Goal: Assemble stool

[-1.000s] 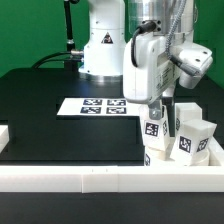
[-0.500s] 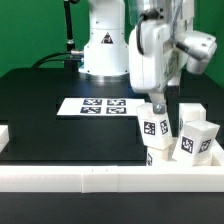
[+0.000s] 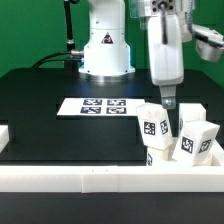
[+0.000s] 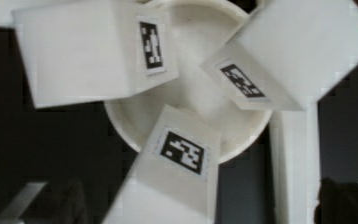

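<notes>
White block legs stand upright on the round seat disc at the table's near right corner, below the open, empty gripper.

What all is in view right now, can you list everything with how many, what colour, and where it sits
White block legs with black-and-white square tags: three, white, standing on the seat at the exterior view's right, by the front rail.
White plastic round seat disc: one, white, under the three legs, seen in the wrist view.
Marker board with tags: one, white, flat on the table behind the legs.
Long white border rails: white, along the table's front edge and right side, with a short piece at the left.
Black table: one, black, under everything.
Green backdrop: green, behind the robot.
Robot arm base: one, white, behind the marker board.
Gripper: one, open, holding nothing, above the legs.
</notes>
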`<state>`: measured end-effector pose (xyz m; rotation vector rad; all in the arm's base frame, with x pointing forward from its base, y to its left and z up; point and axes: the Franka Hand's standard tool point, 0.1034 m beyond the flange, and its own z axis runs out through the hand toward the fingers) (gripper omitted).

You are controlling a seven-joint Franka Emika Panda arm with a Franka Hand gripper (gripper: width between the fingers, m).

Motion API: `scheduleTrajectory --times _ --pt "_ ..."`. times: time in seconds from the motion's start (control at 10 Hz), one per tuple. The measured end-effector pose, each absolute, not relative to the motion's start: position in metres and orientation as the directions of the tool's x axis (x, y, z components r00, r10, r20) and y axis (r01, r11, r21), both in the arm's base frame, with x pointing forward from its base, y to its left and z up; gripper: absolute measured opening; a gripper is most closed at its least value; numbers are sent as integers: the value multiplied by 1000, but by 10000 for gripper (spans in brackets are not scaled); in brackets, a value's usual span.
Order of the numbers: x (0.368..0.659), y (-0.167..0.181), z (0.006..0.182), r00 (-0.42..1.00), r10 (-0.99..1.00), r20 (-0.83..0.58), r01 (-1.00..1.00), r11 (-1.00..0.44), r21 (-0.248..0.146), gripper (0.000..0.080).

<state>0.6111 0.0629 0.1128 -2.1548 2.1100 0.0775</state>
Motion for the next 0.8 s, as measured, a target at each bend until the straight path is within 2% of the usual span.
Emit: scheduleTrajectory --times 0.3,0.8 --pt "610 64 111 567 -822 -54 -823 -563 -72 649" --pt "610 59 110 862 -506 -14 -506 -859 -76 649"
